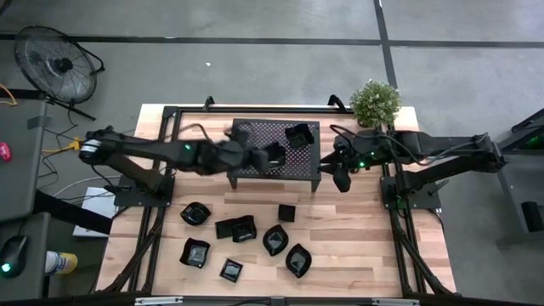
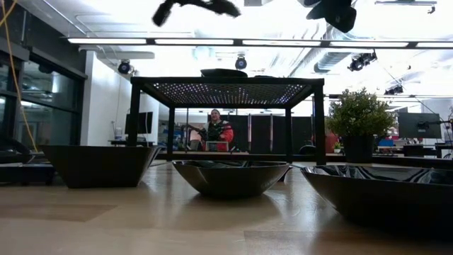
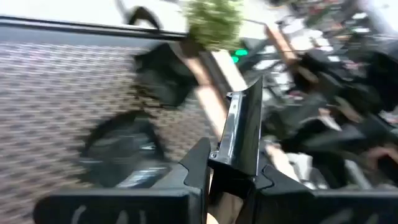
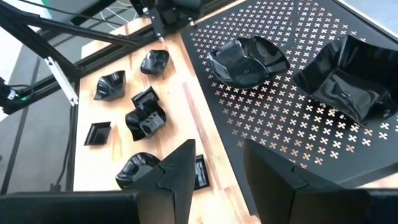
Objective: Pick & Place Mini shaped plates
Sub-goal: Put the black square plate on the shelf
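Presently, two mini shaped plates are seen on top of the black perforated mesh rack [image 1: 274, 151]: a rounded plate [image 4: 247, 59] and, just beside it, a squarer plate [image 4: 344, 83] nearer the rack's far right corner. A third small dish [image 3: 239, 134] is held edge-up in the left pincer [image 3: 231, 180], whose fingers are clamped on its rim; in the high view this pincer [image 1: 255, 159] is placed over the left-middle part of the rack, close to the rounded plate [image 1: 275, 151]. The right pincer [image 4: 214, 168] is seen with its fingers apart and nothing between them (it hangs over the rack's right edge, beside the table surface). In the high view it [image 1: 342, 180] stands just off the rack's right side, near but apart from the squarer plate [image 1: 299, 135].

The remaining mini shaped plates are scattered on the wooden table [image 1: 365, 246] in front of the rack, well apart from both pincers: one [image 1: 195, 213] at the left, a pair touching [image 1: 238, 229] in the middle, a small square one [image 1: 286, 212], two teardrop ones [image 1: 274, 240] [image 1: 298, 259], and two more [image 1: 196, 252] [image 1: 231, 270] nearest the front edge. A potted plant [image 1: 375, 102] is set at the table's far right corner. In the low view a seated person [image 2: 216, 131] is visible beyond the rack.
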